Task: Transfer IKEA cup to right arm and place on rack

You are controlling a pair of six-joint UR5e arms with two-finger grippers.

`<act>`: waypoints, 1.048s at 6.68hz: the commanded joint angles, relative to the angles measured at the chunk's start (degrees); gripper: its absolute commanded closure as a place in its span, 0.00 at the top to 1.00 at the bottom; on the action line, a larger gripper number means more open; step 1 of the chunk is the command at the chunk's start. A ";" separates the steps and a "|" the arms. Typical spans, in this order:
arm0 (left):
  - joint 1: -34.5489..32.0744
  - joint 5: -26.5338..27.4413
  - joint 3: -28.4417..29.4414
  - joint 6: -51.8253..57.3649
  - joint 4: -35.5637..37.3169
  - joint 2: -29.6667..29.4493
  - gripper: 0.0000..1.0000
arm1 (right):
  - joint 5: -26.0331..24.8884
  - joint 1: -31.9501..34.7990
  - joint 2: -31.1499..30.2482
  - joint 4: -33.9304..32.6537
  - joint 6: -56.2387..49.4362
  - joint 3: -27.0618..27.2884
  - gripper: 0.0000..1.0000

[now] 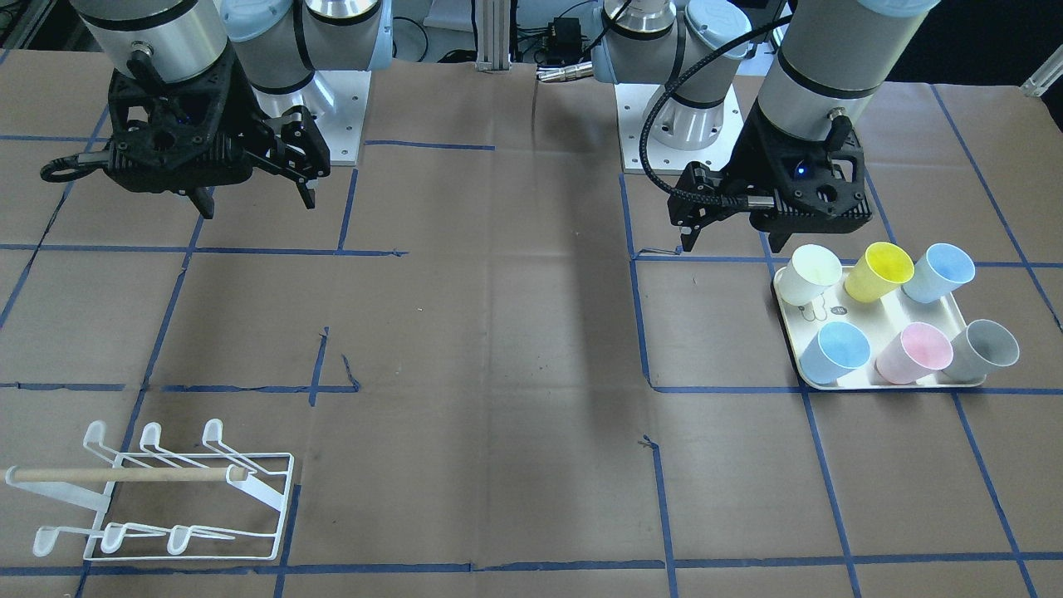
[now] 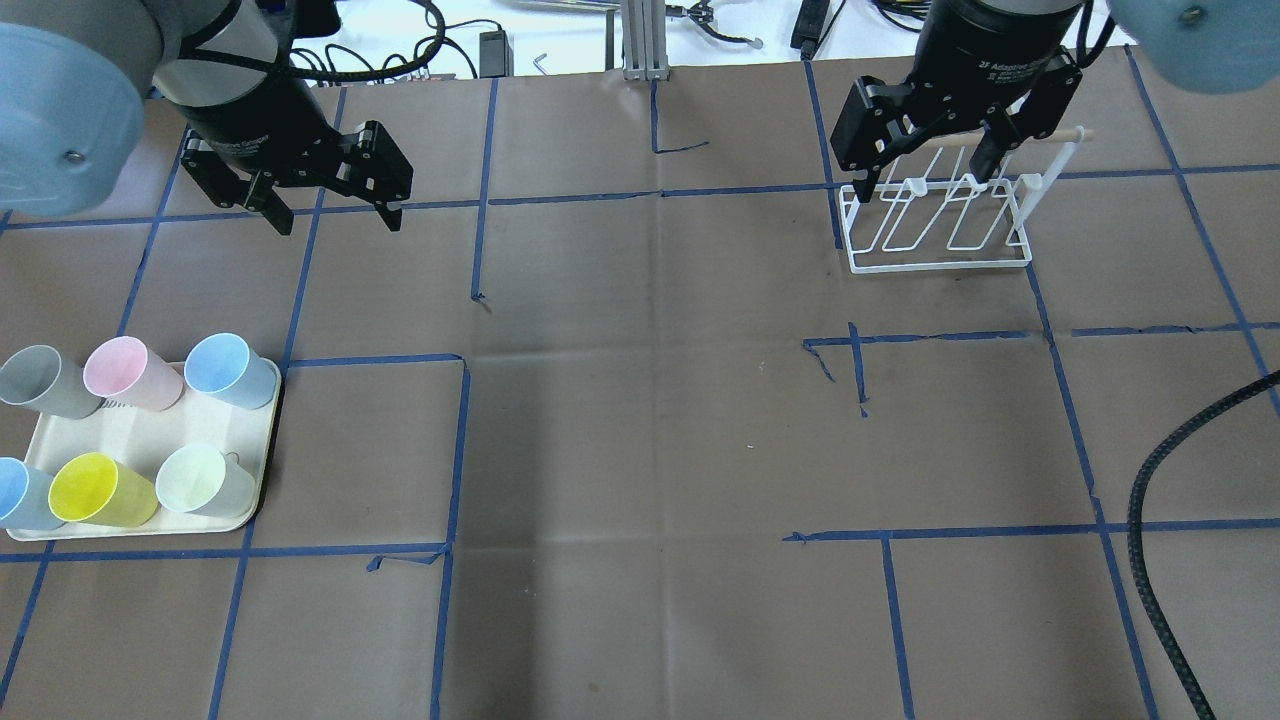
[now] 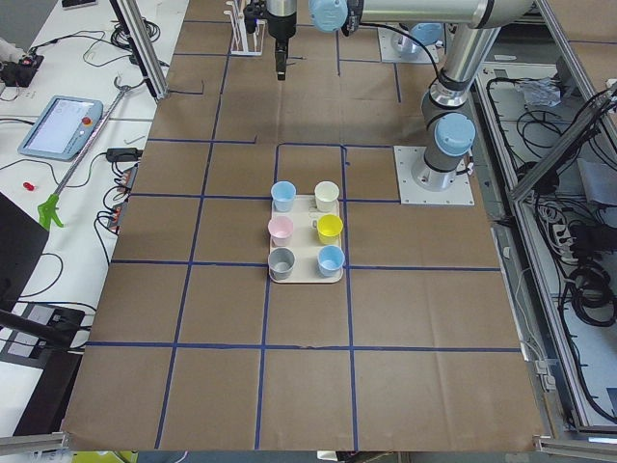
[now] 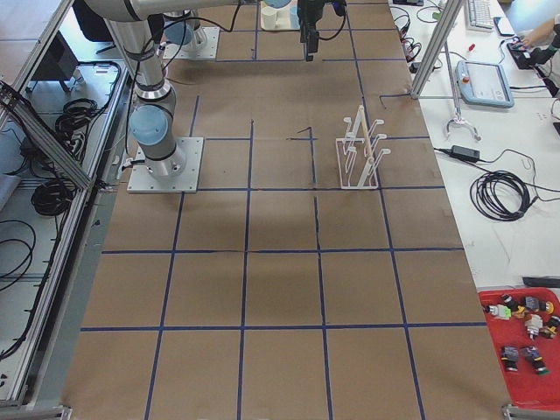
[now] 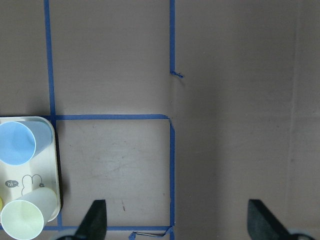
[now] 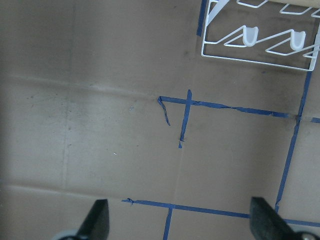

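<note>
Brown counter [image 2: 640, 450] with blue tape lines; right arm [image 1: 158, 41] and left arm [image 1: 830, 58] both hang above it. The right end effector [image 2: 923, 180] and left end effector [image 2: 338, 222] are each spread wide, nothing between the fingers. White wire rack [image 2: 935, 225] stands on the counter low out past the right end effector, apart from it; cream tray [image 2: 150, 432] lies low to the outer side of the left end effector, holding six cups [image 2: 220, 365] mouths up, none gripped
</note>
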 commanded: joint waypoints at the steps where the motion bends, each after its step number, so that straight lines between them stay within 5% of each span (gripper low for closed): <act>1: 0.68 -0.15 -0.06 0.09 0.00 -0.03 1.00 | 0.54 0.07 0.15 0.05 0.16 0.29 1.00; 5: 17.43 -0.33 -2.86 16.21 0.18 0.23 1.00 | 0.97 -0.02 0.33 -0.82 0.42 0.02 1.00; 7: 23.34 0.02 -5.32 23.00 3.14 -0.39 1.00 | 4.04 -0.01 1.81 -8.77 4.26 1.08 1.00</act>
